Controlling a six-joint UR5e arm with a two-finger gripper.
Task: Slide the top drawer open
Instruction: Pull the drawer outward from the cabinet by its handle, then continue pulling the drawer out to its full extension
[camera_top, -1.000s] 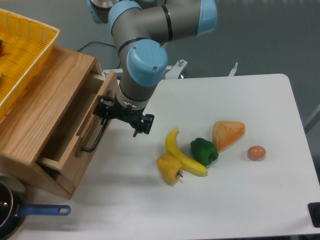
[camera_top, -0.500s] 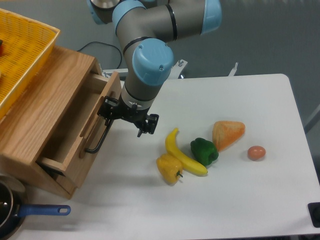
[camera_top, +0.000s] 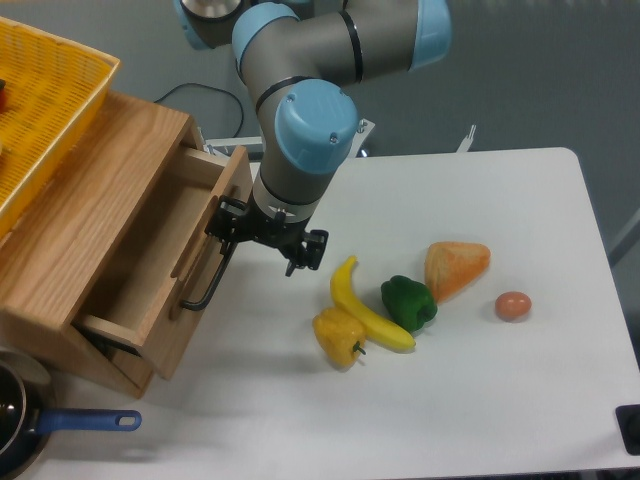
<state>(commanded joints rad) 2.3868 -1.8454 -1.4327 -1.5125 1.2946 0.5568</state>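
Top drawer (camera_top: 170, 262) stood pulled partway out of the oak cabinet (camera_top: 85, 215) at worktop (camera_top: 480, 400) left, inside looked bare. Yellow basket (camera_top: 40, 110) sat on the cabinet. Arm reached down, tool (camera_top: 262, 232) at the black handle (camera_top: 212, 272); gripper was open.

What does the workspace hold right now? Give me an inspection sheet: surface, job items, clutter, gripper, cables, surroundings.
Surface: white table, cabinet at its left side.
Job's things: top drawer pulled partly out of the oak cabinet; inside looks bare.
Clutter: banana, yellow pepper, green pepper, bread piece, egg; yellow basket on the cabinet; blue-handled pan at lower left.
Gripper: gripper at the drawer's black handle; open.
Cables: black cable behind the cabinet.
Surroundings: grey floor; dark object at right edge.
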